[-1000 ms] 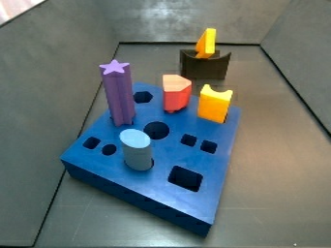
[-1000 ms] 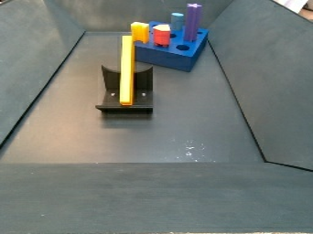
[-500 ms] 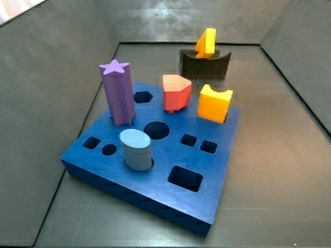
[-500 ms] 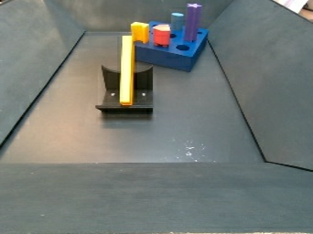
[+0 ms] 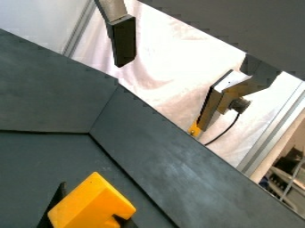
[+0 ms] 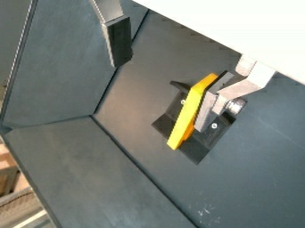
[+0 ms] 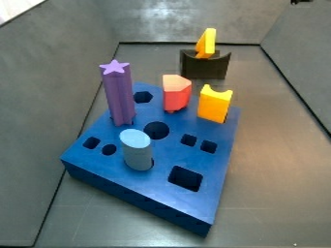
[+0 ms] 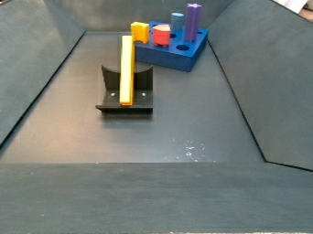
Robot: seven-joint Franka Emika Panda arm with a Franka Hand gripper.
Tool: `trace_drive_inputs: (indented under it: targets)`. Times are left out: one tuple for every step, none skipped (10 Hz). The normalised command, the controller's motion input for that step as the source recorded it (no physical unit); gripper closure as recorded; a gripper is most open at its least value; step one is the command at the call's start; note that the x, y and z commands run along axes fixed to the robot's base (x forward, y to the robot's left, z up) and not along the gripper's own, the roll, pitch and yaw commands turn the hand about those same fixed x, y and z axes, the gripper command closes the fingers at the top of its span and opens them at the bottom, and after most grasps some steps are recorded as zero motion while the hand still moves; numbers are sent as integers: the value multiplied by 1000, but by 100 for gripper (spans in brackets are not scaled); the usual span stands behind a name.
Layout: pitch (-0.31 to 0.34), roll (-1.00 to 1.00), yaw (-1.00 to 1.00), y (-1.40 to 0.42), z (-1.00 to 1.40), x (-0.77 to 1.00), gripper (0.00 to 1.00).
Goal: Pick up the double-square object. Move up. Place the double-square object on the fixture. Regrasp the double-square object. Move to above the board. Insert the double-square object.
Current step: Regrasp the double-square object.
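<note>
One double-square object on fixture, apart from empty, spread gripper.

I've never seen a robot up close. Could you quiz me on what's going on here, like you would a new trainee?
1. What shape tops the purple peg on the board?
2. The double-square object stands on: A) the floor, B) the fixture, C) a red peg.
3. True or false: the claw is gripping the double-square object.

Key:
1. A star.
2. B.
3. False. In both wrist views the claw is open, above the object and apart from it. It is out of sight in both side views.
</note>
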Motion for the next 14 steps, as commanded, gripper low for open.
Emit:
trace_drive_inputs:
  targets:
    - [49,184,231,-45,-2,113,0]
    - [12,169,207,-54,-11,95,0]
    - [-22,143,120,44,-1000,37,0]
    - [-34,142,89,46,-1000,40,0]
    - [-53,136,78,44,-1000,45,0]
    - [-78,92,52,36,-1000,51,0]
    - [-86,75,38,34,-1000,55,0]
    - [-92,58,17,32,-1000,61,0]
    - [-90,54,0,30,-1000,63,0]
    - [-84,47,-16,28,-1000,71,0]
    - [-77,44,-24,28,-1000,75,0]
    - [-59,44,-31,21,-973,79,0]
    - [-43,48,-36,15,-803,73,0]
    - [-26,47,-31,7,-588,70,0]
